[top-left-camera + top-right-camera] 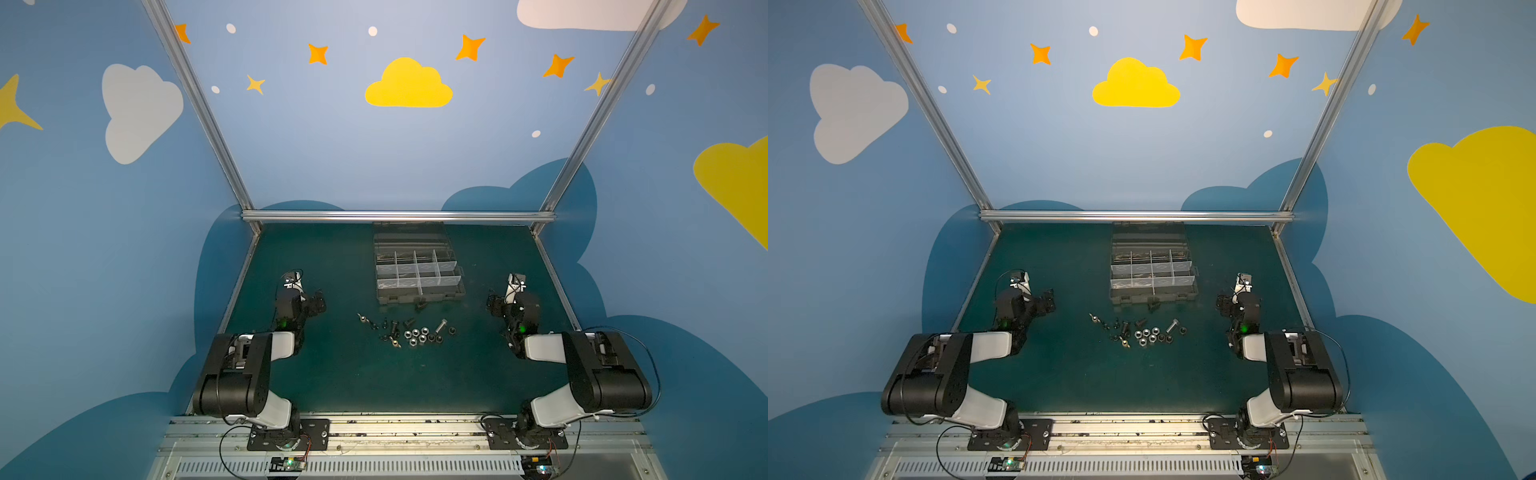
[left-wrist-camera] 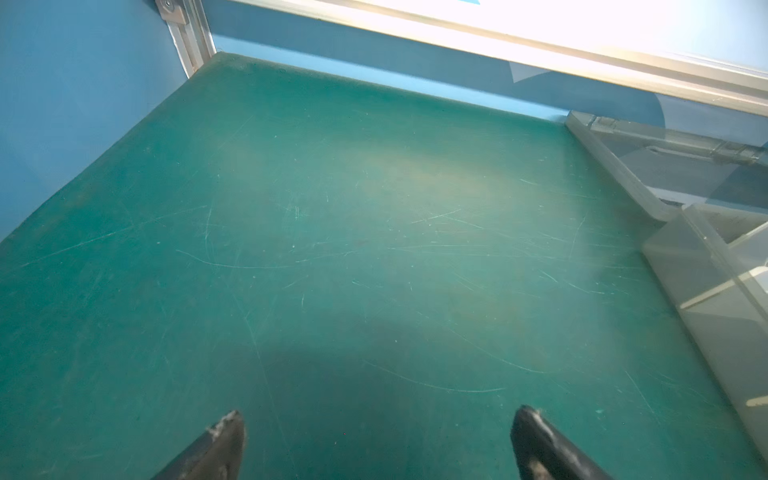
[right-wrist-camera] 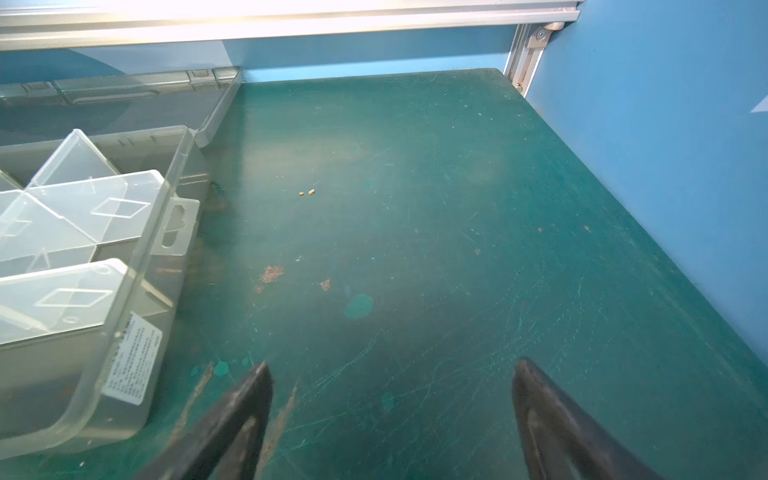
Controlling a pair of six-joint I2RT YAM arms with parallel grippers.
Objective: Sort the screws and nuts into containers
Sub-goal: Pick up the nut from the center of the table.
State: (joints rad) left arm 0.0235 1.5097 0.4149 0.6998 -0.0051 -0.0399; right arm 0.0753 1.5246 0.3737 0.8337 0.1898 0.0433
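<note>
1 silver screw, long axis diagonal

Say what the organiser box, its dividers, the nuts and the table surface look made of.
Organiser box: greyish translucent plastic, smooth, with a see-through wall.
Dividers: thin clear-to-frosted plastic with moulded diamond marks.
Nuts: metal, probably steel, bright silver with glints.
Table surface: dark green mat, likely rubber or vinyl, matte, scratched and worn.

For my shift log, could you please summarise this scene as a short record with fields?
table: green, scratched
organiser box: far centre of table, lid open
nuts: loose on table, clustered in front of organiser box
screws: loose, scattered beside nuts
left gripper: open, empty, over bare table
right gripper: open, empty, beside organiser box
</note>
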